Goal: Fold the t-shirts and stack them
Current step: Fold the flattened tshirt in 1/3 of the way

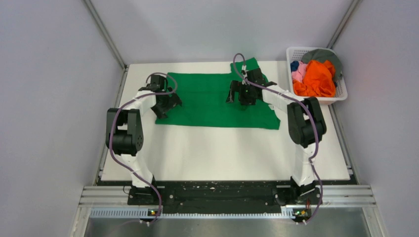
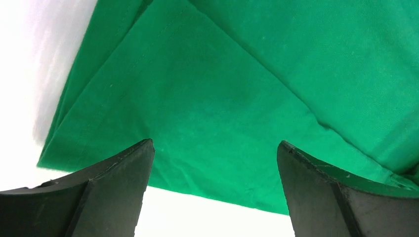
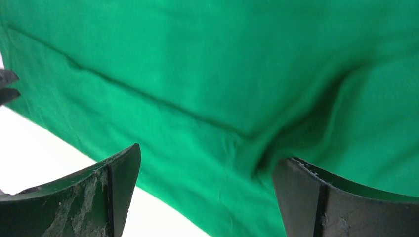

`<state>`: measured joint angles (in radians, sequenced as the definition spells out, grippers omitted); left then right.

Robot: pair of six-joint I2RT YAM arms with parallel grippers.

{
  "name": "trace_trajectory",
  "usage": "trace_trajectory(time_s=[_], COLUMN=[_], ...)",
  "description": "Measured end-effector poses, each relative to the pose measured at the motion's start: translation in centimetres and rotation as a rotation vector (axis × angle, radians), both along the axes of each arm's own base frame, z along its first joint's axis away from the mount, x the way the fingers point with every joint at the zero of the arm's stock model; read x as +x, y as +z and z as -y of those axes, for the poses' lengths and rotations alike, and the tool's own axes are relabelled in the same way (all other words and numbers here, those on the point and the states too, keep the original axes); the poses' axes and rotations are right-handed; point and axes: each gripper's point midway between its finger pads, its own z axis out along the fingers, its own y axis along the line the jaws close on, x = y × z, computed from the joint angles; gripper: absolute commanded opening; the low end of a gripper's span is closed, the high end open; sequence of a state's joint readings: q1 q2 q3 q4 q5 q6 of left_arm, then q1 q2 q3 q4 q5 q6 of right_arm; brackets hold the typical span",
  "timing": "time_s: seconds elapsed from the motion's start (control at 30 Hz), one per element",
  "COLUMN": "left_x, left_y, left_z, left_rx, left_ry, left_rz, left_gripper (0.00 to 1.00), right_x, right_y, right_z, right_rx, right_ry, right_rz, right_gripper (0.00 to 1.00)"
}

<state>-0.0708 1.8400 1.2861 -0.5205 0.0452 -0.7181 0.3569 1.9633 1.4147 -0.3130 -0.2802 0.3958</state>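
Note:
A bright green t-shirt point(image 1: 212, 101) lies partly folded on the white table point(image 1: 222, 150), towards the back. My left gripper point(image 1: 165, 102) hangs over its left edge. In the left wrist view that gripper point(image 2: 215, 143) is open, with a folded corner of the green t-shirt point(image 2: 222, 98) lying between and beyond its fingers. My right gripper point(image 1: 244, 94) hovers over the shirt's right part. It point(image 3: 206, 152) is open too, above a creased fold of the green t-shirt point(image 3: 197, 74). Neither gripper holds any cloth.
A white lattice basket point(image 1: 292, 50) stands at the back right corner. It holds crumpled orange point(image 1: 316, 79), pink point(image 1: 299, 73), blue point(image 1: 294, 64) and grey point(image 1: 323, 55) shirts. Grey walls close in the table on the left, right and back.

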Motion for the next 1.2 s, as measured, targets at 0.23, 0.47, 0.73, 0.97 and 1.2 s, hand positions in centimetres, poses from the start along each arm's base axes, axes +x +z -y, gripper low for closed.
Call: trace_trajectory(time_s=[0.23, 0.47, 0.73, 0.97, 1.2], left_x=[1.6, 2.1, -2.6, -11.3, -16.5], left_y=[-1.0, -1.7, -1.8, -2.3, -2.6], left_z=[0.4, 0.6, 1.1, 1.8, 0.9], left_rx=[-0.011, -0.017, -0.032, -0.02, 0.019], left_ry=[-0.016, -0.022, -0.035, -0.038, 0.04], left_rz=[-0.012, -0.016, 0.025, 0.008, -0.021], left_gripper=[0.99, 0.99, 0.99, 0.99, 0.99], right_x=[4.2, 3.7, -3.5, -11.4, -15.6], right_y=[-2.3, -2.8, -3.1, -3.4, -3.6], right_z=[-1.7, -0.7, 1.2, 1.8, 1.9], right_rx=[-0.002, -0.02, -0.008, -0.012, -0.03], right_ry=[-0.034, -0.051, -0.043, -0.037, -0.007], right_rz=[-0.002, 0.035, 0.019, -0.031, -0.063], right_gripper=[0.97, 0.97, 0.97, 0.97, 0.97])
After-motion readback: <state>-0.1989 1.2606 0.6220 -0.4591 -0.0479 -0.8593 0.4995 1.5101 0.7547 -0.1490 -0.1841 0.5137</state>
